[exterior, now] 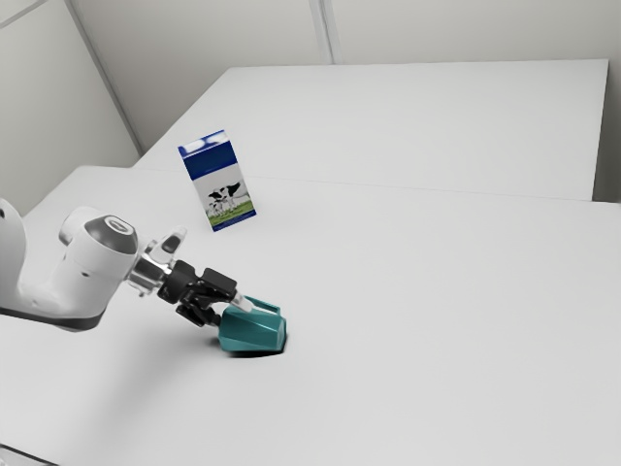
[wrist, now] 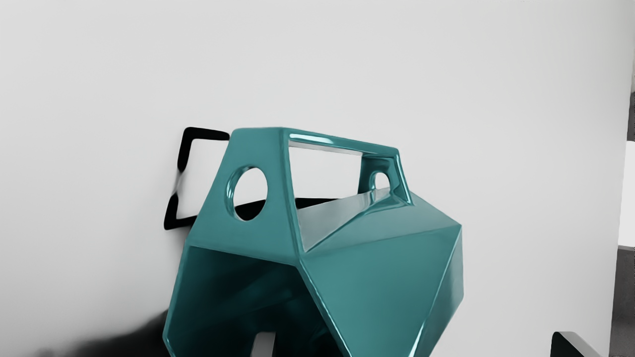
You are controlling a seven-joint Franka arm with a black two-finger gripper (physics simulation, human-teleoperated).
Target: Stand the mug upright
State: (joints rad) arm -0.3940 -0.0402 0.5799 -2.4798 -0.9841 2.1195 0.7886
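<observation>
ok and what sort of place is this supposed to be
Probably a bare simulated robot test room: a robot arm reaches over a plain white table holding a mug and a milk carton, with blank, pale walls behind.

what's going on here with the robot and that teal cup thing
A robot arm has its open hand at a teal mug. The mug lies on its side on the table, handle up, mouth toward the hand. One fingertip is at the mouth, the other out beside the mug. It isn't upright yet.
</observation>
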